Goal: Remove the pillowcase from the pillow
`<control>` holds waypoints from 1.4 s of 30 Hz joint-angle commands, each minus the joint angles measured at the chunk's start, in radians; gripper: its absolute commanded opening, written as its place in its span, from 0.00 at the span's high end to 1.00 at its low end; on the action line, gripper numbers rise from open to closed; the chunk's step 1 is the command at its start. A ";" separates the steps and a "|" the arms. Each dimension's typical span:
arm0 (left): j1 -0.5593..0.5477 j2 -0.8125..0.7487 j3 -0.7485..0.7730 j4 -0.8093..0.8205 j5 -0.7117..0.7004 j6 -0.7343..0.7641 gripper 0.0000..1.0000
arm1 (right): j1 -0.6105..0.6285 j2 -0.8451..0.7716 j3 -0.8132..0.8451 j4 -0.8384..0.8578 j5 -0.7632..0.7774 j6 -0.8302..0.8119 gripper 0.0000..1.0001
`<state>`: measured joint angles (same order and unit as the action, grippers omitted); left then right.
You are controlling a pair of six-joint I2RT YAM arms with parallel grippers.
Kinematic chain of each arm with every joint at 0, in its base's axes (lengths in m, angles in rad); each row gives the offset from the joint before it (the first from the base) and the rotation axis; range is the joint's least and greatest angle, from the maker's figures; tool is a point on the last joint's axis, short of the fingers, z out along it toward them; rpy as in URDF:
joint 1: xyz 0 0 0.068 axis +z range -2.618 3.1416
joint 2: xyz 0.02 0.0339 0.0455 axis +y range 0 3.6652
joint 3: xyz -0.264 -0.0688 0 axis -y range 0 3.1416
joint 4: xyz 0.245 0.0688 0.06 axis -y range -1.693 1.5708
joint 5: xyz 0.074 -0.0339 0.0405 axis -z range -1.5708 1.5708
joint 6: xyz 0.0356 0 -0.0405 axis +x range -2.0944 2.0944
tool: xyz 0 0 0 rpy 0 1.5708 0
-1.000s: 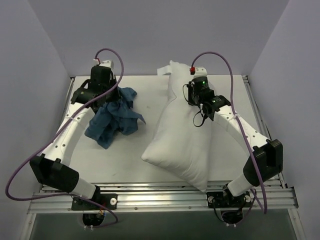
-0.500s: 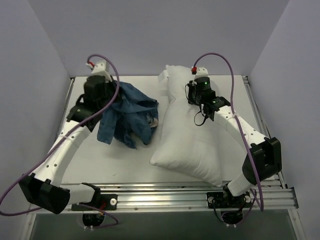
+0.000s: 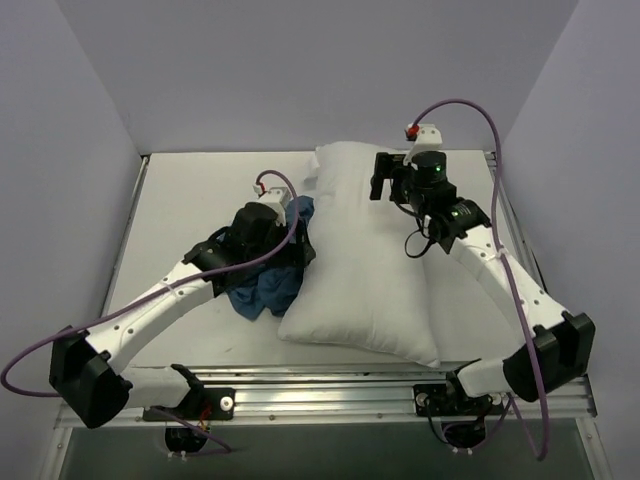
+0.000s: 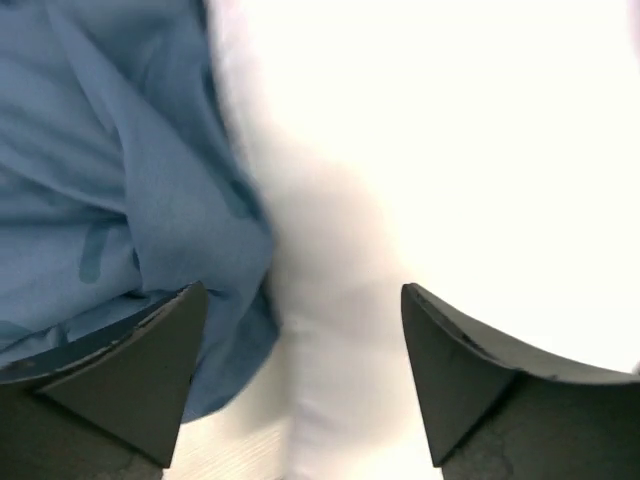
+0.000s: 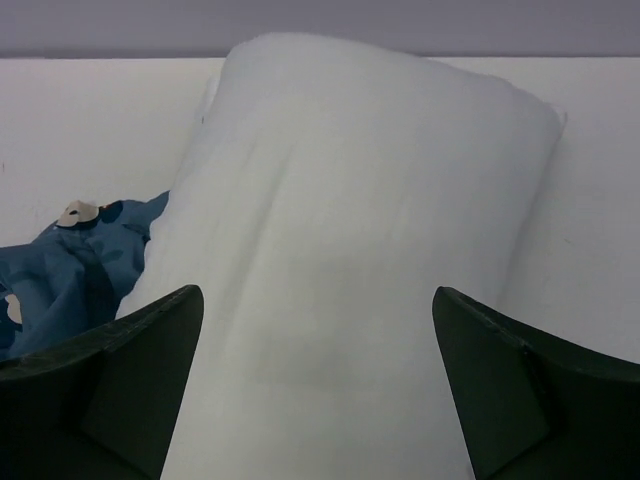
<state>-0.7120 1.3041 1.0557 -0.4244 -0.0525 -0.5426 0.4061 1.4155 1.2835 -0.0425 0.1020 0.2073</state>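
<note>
**Ops:** Status, left side first?

**Me:** My left end effector (image 4: 302,290) has its fingers apart with nothing clamped. In the top view it hangs over the seam where the pillowcase (image 3: 265,285) meets the pillow (image 3: 360,270). From the wrist, blue fabric is at 9 to 10 o'clock, running under my left finger. White stuffing is at 12 to 3.

**Ops:** Where's the case relative to the pillow?

**Me:** Off it. It sits bunched on the tabletop (image 3: 190,190) at the pillow's 9 o'clock, touching that long edge. No blue is wrapped around the pillow anywhere I can see.

**Ops:** Pillow axis?

**Me:** Roughly 12 to 6, with the near end leaning toward 5. It lies flat.

**Ops:** Right side?

**Me:** My right end effector (image 5: 315,295) also has its fingers wide apart and holds nothing. It hovers above the pillow's 12 o'clock end. A corner of the case shows at 8 o'clock in its wrist view, with the pillow lying between.

**Ops:** Which arm goes if the case needs moving?

**Me:** The left one, I'd say. It's right on top of it. Pull toward 9 to clear the contact. I reckon the removal itself is done.
</note>
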 commanded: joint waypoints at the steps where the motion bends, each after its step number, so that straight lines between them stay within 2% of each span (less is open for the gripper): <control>1: 0.000 -0.109 0.141 -0.026 0.008 0.024 0.12 | -0.007 -0.133 0.056 -0.069 0.088 0.003 0.06; 2: 0.002 -0.123 0.191 -0.065 -0.030 0.033 0.05 | -0.007 -0.153 0.062 -0.080 0.125 0.004 0.04; 3: 0.002 -0.134 0.220 -0.088 -0.058 0.047 0.03 | -0.006 -0.170 0.068 -0.091 0.145 0.001 0.03; 9: 0.055 -0.129 0.472 -0.352 -0.311 0.145 0.06 | -0.007 -0.312 0.111 -0.180 0.315 -0.011 0.00; 10: 0.116 -0.137 0.527 -0.411 -0.337 0.170 0.06 | -0.006 -0.361 0.126 -0.218 0.390 -0.026 0.00; 16: 0.227 -0.227 0.575 -0.447 -0.438 0.217 0.06 | -0.006 -0.492 0.131 -0.289 0.505 -0.063 0.00; 21: 0.230 -0.328 0.606 -0.481 -0.608 0.266 0.06 | -0.006 -0.638 0.093 -0.338 0.596 -0.065 0.00; 28: 0.230 -0.512 0.506 -0.467 -0.768 0.305 0.06 | -0.004 -0.808 0.007 -0.349 0.602 -0.091 0.00; 35: 0.230 -0.698 0.365 -0.441 -0.839 0.288 0.06 | -0.004 -0.921 -0.055 -0.359 0.614 -0.089 0.00; 42: 0.230 -0.743 0.319 -0.450 -0.848 0.262 0.06 | -0.006 -0.980 -0.115 -0.336 0.575 -0.095 0.01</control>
<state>-0.4870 0.5701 1.3819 -0.8848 -0.8822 -0.2764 0.4053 0.4484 1.1847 -0.4171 0.6830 0.1291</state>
